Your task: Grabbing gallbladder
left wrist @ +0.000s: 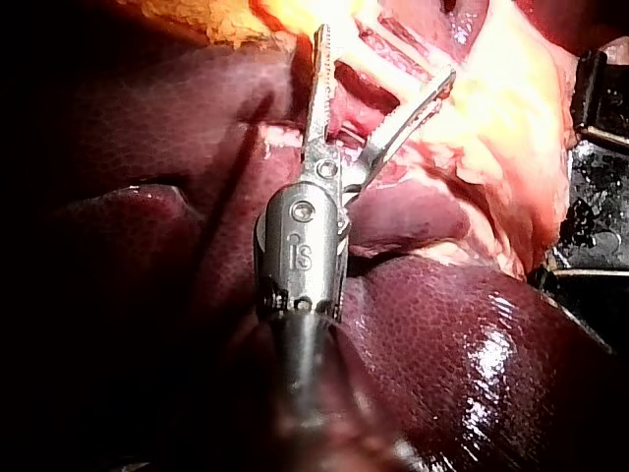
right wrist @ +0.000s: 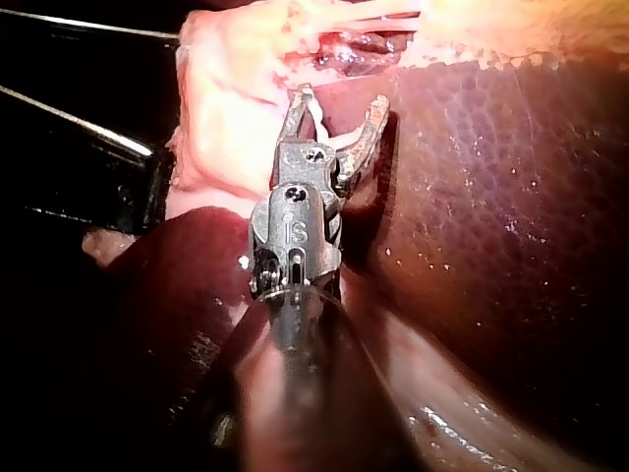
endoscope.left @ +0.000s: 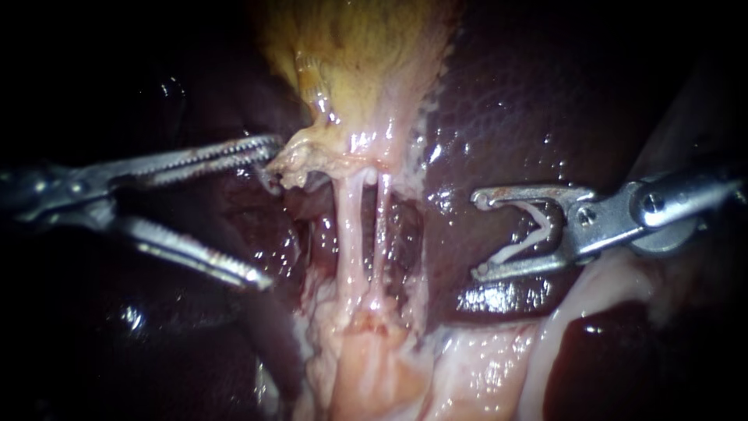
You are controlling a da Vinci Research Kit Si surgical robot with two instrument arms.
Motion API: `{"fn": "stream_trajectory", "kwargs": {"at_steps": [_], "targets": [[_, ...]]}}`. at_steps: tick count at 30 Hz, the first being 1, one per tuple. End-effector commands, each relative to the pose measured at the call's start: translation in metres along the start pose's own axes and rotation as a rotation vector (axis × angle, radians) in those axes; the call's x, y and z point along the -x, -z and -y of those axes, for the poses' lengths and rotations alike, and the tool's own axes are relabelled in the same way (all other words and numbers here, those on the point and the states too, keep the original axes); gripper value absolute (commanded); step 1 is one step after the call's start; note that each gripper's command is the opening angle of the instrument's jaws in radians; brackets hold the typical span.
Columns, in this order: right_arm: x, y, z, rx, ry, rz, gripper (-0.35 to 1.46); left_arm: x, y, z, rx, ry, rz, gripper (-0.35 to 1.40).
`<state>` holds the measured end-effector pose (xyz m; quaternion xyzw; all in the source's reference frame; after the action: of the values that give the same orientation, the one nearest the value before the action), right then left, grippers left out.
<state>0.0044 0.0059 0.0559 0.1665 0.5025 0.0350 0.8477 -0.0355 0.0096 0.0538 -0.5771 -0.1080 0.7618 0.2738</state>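
The yellow-tan, soft-walled gallbladder (endoscope.left: 358, 54) hangs at the top middle of the endoscope view and narrows to a ragged, pale, wet fringe at its lower end. From that fringe two thin, glistening pink tubes (endoscope.left: 351, 226) run down side by side, with a narrow slot between them, into a mound of pale pink fatty tissue (endoscope.left: 374, 366) at the lower edge.

The slim, silver-grey left instrument (endoscope.left: 269, 214) comes in from the left with its long toothed jaws spread wide and gripping nothing. The upper jaw's tip lies at the fringe of the gallbladder; whether it touches cannot be told. The lower jaw points well below it, over dark tissue beside the tubes. The left wrist view shows the same wide fork, with pink tissue ahead of it.

The dark maroon, finely mottled liver (endoscope.left: 530, 101) lies on either side of the gallbladder, wet and shiny. A bare strip of it separates the tubes from the steel, hook-tipped right instrument (endoscope.left: 478, 235), which enters from the right. Its jaws stand apart yet hold a small white V-shaped clip (endoscope.left: 530, 238) — one leg against each jaw. Its tips stay clear of both tubes.

Beyond the tissue the surroundings fall into darkness — nothing more can be told there.
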Motion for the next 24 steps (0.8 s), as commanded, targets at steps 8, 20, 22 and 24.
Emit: {"fn": "stream_trajectory", "kwargs": {"at_steps": [8, 20, 22, 24], "targets": [[0.0, -0.0001, 0.0, 0.0, 0.0, 0.0, 0.5, 0.0013, -0.0017, 0.0021, -0.058, 0.048, 0.027, 0.63], [0.0001, -0.0002, -0.0001, 0.001, 0.0, 0.0, 0.5, 0.003, -0.0033, 0.0032, -0.044, 0.081, 0.072, 0.27], [0.0001, -0.0002, -0.0001, 0.001, 0.0, 0.0, 0.5, 0.003, -0.0032, 0.0033, -0.043, 0.088, 0.072, 0.11], [0.0001, -0.0002, -0.0001, 0.001, 0.0, 0.0, 0.5, 0.003, -0.0031, 0.0036, -0.039, 0.1, 0.086, -0.08]]}}
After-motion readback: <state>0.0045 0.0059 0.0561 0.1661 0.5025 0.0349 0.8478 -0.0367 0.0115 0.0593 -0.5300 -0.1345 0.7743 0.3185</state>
